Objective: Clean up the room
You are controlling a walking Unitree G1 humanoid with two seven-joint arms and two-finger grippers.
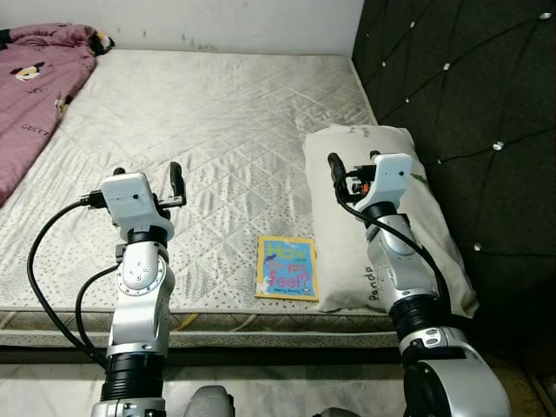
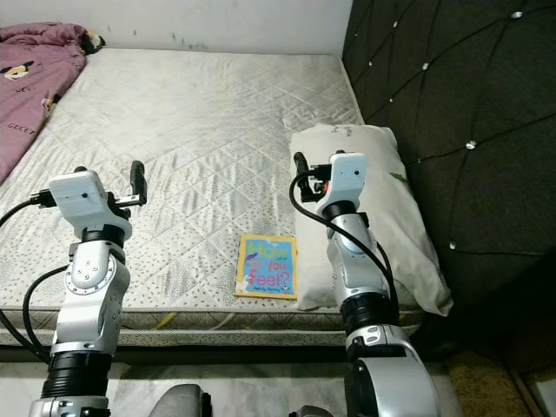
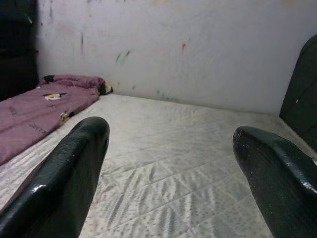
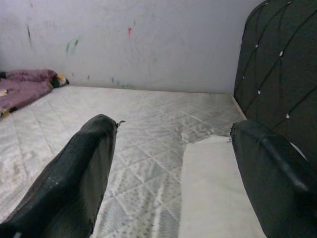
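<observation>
A small colourful book [image 1: 287, 268] titled "How do you feel?" lies flat near the mattress's front edge. Its right side touches a white pillow [image 1: 334, 252] that lies along the headboard side. A pink blanket [image 1: 35, 95] is bunched at the far left corner of the bare quilted mattress [image 1: 226, 113]. My left gripper [image 1: 148, 176] is raised over the front left of the mattress, open and holding nothing. My right gripper [image 1: 354, 165] hovers over the pillow's near half, above and right of the book, also open with nothing between its fingers [image 4: 74, 173].
A black tufted headboard [image 1: 469, 95] rises along the right side. A marked white wall [image 1: 234, 22] closes the far end. The bed's front edge runs just before my body, with a strip of pale floor [image 1: 287, 382] below it.
</observation>
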